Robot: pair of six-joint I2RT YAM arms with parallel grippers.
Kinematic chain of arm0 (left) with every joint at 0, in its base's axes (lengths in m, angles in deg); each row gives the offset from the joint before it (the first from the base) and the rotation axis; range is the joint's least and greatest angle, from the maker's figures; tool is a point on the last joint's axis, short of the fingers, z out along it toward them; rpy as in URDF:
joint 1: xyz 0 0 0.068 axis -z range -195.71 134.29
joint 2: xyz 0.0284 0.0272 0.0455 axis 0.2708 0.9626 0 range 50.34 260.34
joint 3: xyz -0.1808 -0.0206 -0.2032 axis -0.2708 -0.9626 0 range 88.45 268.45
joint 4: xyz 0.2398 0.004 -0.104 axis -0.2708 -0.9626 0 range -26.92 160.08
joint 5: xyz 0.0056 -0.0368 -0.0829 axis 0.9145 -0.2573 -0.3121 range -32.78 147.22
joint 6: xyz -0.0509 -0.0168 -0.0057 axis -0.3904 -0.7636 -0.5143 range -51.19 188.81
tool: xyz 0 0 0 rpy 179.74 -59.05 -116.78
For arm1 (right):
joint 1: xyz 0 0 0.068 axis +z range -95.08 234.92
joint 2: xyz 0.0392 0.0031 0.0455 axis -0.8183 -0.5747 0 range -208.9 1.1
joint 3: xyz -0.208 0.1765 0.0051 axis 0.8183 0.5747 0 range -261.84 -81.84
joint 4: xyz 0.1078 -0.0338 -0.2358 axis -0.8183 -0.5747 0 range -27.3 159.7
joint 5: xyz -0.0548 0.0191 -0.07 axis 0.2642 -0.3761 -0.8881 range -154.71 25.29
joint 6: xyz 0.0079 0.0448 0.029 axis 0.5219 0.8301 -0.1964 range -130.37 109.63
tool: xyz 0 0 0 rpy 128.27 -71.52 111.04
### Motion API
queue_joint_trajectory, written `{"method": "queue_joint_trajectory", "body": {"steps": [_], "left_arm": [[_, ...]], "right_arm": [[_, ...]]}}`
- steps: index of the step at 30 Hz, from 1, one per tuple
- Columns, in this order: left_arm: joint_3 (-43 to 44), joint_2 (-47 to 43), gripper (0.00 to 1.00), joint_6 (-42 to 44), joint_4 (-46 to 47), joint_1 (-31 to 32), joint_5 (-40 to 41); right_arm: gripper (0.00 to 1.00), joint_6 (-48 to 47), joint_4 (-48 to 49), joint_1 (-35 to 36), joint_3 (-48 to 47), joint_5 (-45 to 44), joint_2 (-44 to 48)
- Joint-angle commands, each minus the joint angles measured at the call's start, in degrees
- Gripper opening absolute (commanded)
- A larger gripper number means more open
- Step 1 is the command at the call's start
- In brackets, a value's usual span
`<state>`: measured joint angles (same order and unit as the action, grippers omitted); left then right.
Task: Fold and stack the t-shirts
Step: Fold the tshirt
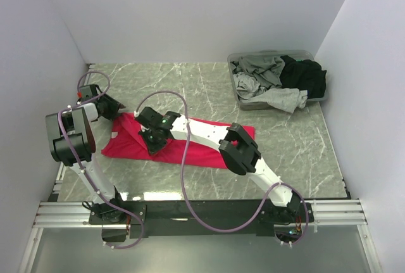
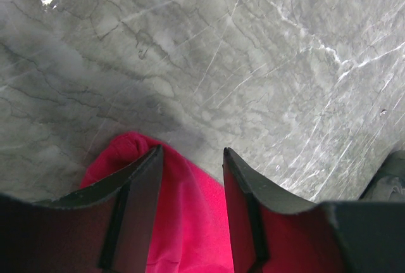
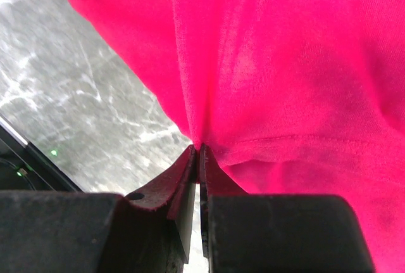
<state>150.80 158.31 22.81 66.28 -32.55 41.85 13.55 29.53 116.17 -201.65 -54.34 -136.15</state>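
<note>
Top external view: a pinkish-red t-shirt lies spread on the marble table. The right gripper is clenched on a fold of it. The left gripper stands parted over the shirt's left corner. Grey and black shirts fill a tub at the far right.

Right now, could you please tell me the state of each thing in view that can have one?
red t-shirt: lying partly folded on the table.
left tool: open, fingers either side of the red t-shirt's edge.
right tool: shut on a fold of the red t-shirt.
grey t-shirts: crumpled, unfolded, in the tub.
black t-shirt: crumpled, spilling over the tub's rim.
</note>
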Motion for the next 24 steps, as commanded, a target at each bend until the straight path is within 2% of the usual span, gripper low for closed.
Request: {"method": "queue_joint_trajectory", "body": {"steps": [1, 9, 13, 16, 19, 24], "left_arm": [[-0.12, 1.02, 0.49, 0.91, -0.69, -0.65, 2.02], [0.32, 0.50, 0.49, 1.00, -0.95, -0.74, 2.28], [0.49, -0.56, 0.50, 1.35, -1.21, -0.65, 1.75], [1.02, -2.23, 0.50, 1.96, -2.79, -0.65, 2.63], [2.25, -4.42, 0.52, 2.23, -4.55, -0.74, 3.68], [4.10, -8.81, 0.55, 0.83, -7.89, -0.65, 8.07]], "right_arm": [[0.11, -1.07, -1.23, 0.36, 1.33, 1.23, 4.89], [0.14, -1.51, -1.59, 0.62, 0.81, 2.29, 4.01], [0.35, -2.04, -1.94, 0.62, -0.42, 2.20, 4.45], [0.43, -3.00, -2.90, 0.62, -2.00, 1.50, 5.41], [0.44, -4.06, -4.66, 0.01, -2.89, -0.78, 7.60], [0.44, -3.71, -2.29, -3.94, 5.36, -2.28, 15.68]]}}
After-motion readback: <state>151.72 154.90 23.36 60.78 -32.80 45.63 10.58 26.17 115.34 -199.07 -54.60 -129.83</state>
